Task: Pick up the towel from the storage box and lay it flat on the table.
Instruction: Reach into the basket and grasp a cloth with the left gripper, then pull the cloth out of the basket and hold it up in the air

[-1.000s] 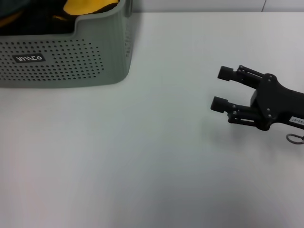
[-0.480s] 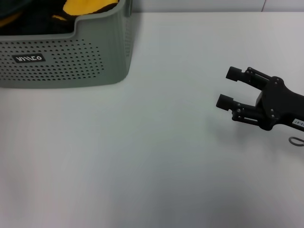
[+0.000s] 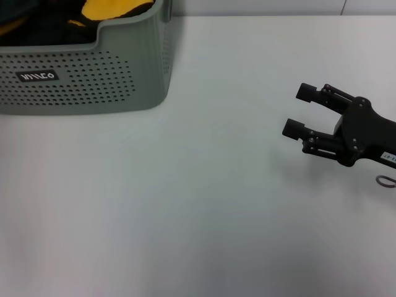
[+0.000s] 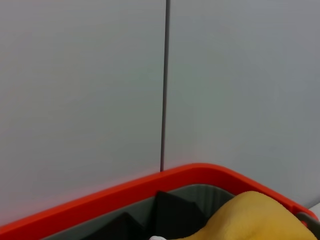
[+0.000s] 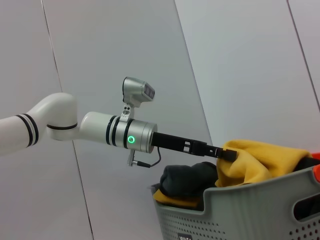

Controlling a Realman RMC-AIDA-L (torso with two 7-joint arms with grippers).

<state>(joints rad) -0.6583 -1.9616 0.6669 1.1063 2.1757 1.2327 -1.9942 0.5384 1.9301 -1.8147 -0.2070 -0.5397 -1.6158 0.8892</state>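
1. I take the pale grey-green perforated plastic storage box (image 3: 86,68) as my landmark; in the head view it is cut off by the frame, so only its near wall, its black label with white lettering (image 3: 38,76) and one corner show.
2. The bright yellow towel (image 3: 111,8) lies bunched inside the box, heaped above the rim, with dark black fabric (image 3: 49,30) beside and under it. Most of the cloth is hidden; I cannot make out its edging or tag.
3. My left tool (image 5: 227,154) is at the towel, above the box interior. From the right wrist view its black tip meets the yellow folds, but the fingers are buried in cloth, so I cannot tell whether they are spread or closed on it.
4. The left wrist view shows only the yellow fabric, some black cloth and an orange-red rim (image 4: 125,192) before a grey panelled wall (image 4: 240,80).
5. My right tool (image 3: 298,110) sits well apart from the box, high above the plain white worktop (image 3: 185,204), fingers spread wide and holding nothing.
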